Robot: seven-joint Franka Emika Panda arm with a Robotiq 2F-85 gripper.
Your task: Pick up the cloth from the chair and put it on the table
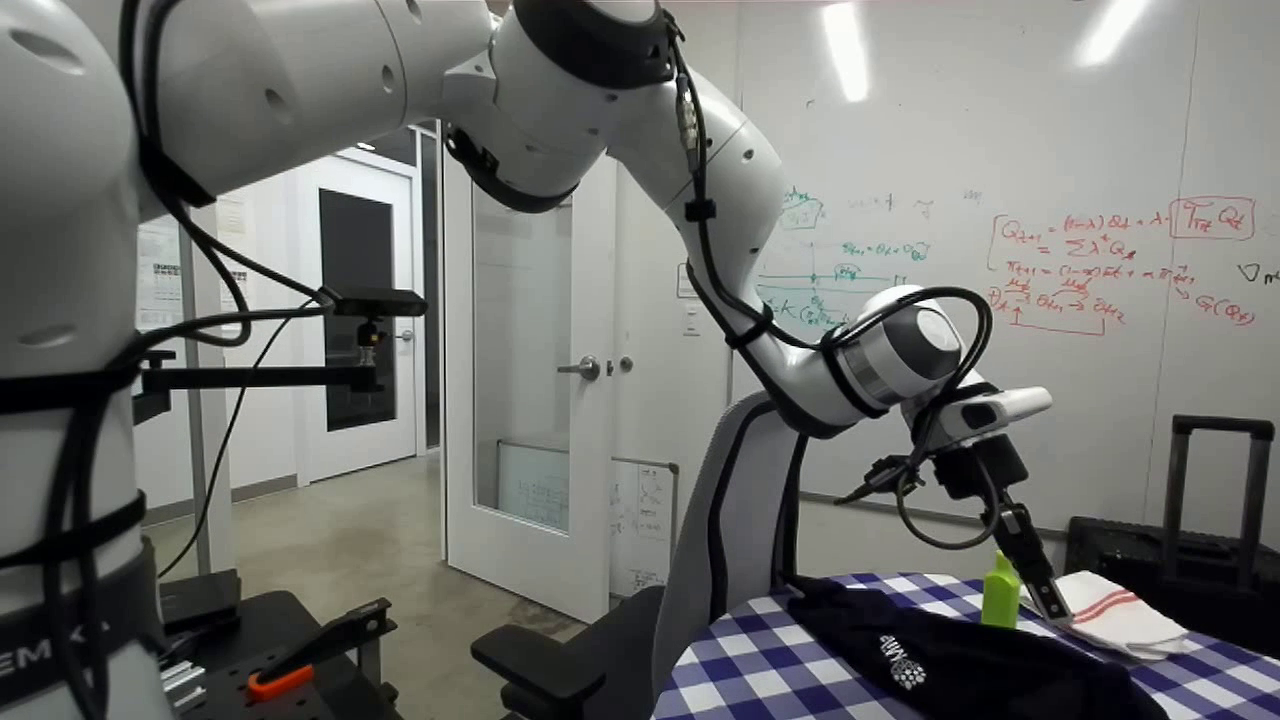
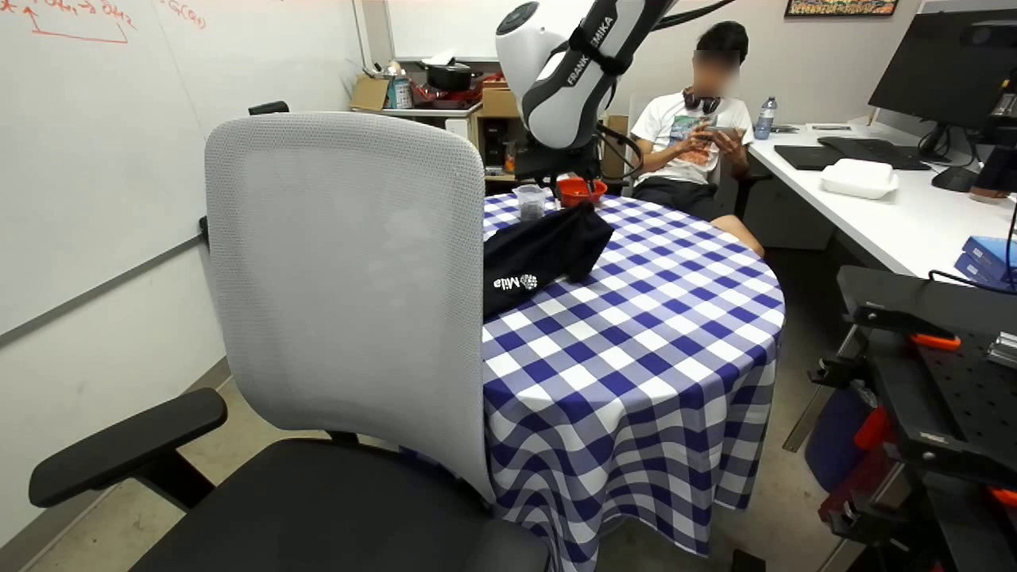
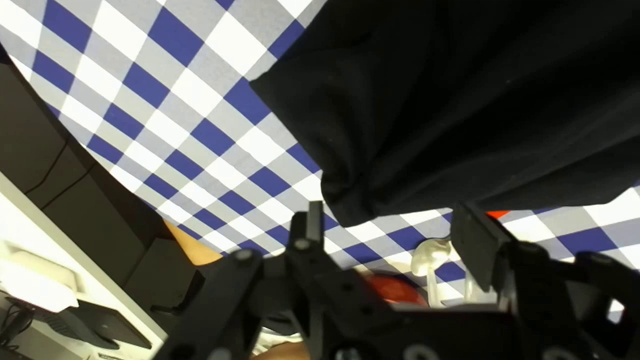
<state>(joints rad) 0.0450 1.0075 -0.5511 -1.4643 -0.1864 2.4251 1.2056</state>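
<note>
Cloth (image 1: 970, 655) on the table (image 2: 636, 342), just beside the spread gripper (image 3: 387, 212)

In both exterior views the cloth lies on the table, not on the chair (image 2: 342, 270). Its long axis runs outward across the table from near the chair's back, and the gripper is by the end farther from the chair. In the wrist view the gripper sits at the bottom, its two sides spread apart, holding nothing. The cloth stretches up and to the right from there, one bunched corner pointing toward the gap; whether they touch, I cannot tell. The placing looks done; the next move probably calls for rising straight up, since sweeping sideways could catch that corner.
</note>
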